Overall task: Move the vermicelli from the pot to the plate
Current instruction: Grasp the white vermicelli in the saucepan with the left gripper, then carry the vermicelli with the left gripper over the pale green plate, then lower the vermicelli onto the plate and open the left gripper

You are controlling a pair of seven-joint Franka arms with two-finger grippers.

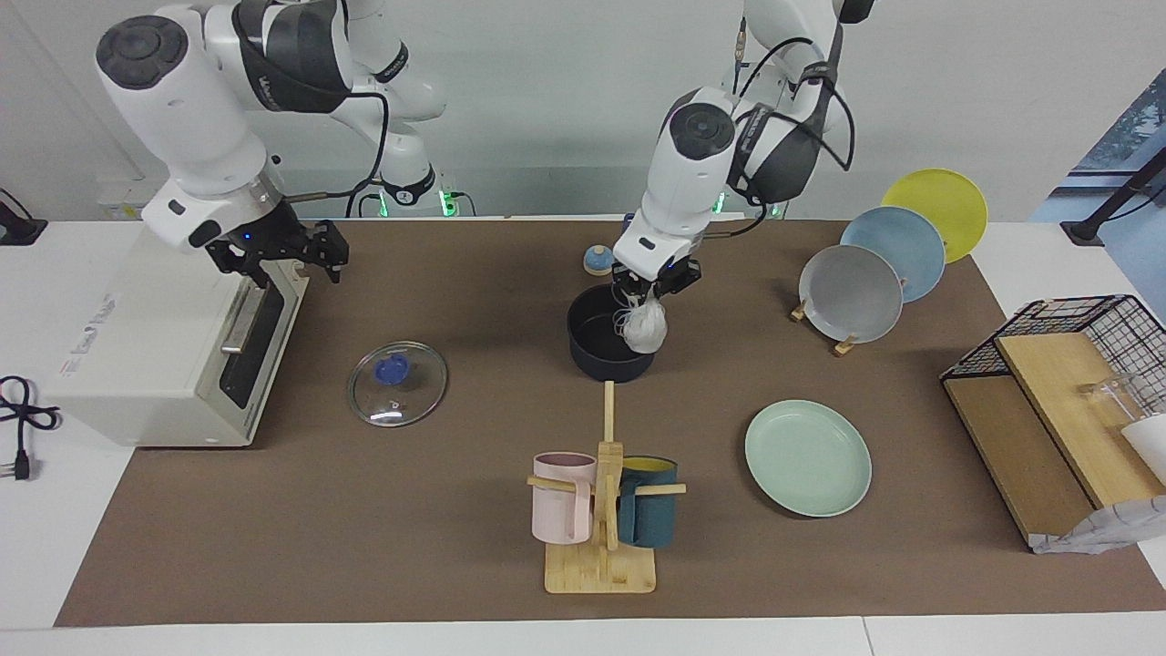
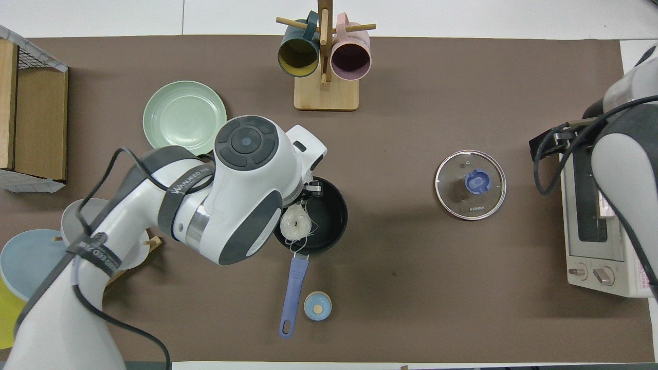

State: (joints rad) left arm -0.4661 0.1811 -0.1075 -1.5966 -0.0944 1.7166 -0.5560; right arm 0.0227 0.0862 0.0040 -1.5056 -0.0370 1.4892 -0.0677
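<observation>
Over the pot, the left gripper pinches the vermicelli; the right gripper, spread, moves over the toaster oven.

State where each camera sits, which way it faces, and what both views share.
Facing view: high across the table, looking back at the robots; both arms show from the top, left gripper holding the vermicelli over the pot, right gripper over the oven.
Overhead view: above the robots' end, looking steeply down; the left arm covers its gripper, the right arm shows at the edge.
Shared: pot, vermicelli, plate, lid, mug rack, oven.
</observation>
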